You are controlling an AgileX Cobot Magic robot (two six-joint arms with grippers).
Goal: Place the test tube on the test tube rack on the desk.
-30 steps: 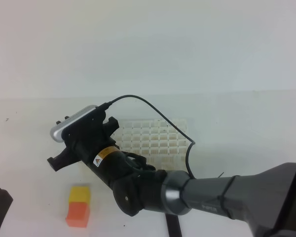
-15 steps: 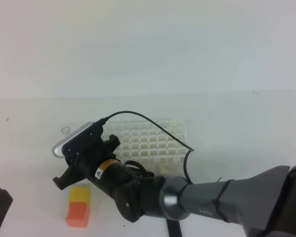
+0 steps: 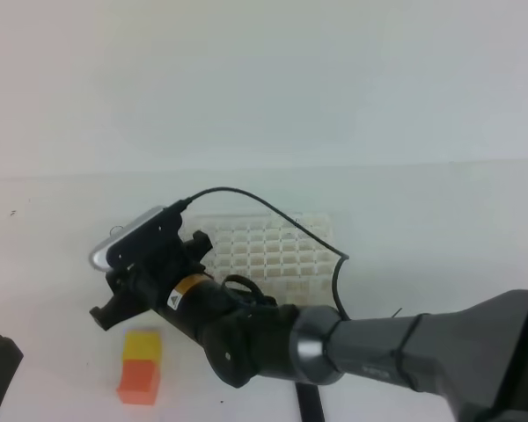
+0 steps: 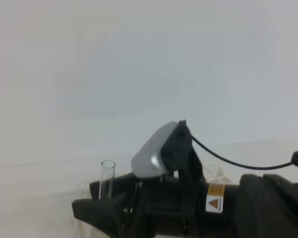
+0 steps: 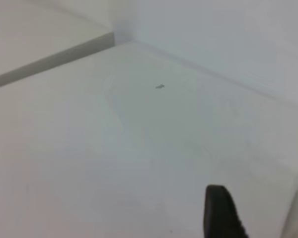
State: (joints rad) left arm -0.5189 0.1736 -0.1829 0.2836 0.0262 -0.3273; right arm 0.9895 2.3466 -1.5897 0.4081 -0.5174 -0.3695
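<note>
**Exterior high: right arm across the rack's left end, tube upright between its jaws**

Exterior high view shows the right arm reaching across the white desk (image 3: 440, 220) from the lower right, its wrist and silver camera housing over the left end of the test tube rack (image 3: 273, 255). The right gripper (image 3: 114, 303) points down and left, just past the rack's left edge; its jaws are seen end-on here and their spacing cannot be told. In the right wrist view one dark fingertip (image 5: 219, 212) shows at the lower edge, with a second dark edge at the far right corner; the jaws stand apart with the test tube between them.

Left wrist view shows the test tube (image 4: 107, 179) standing upright, its round open rim above the right gripper's dark body; its lower part is hidden.

A yellow-and-orange block (image 3: 141, 365) sits on the desk below the gripper, apart from the rack.

Left gripper: partly in view, jaws together.
</note>
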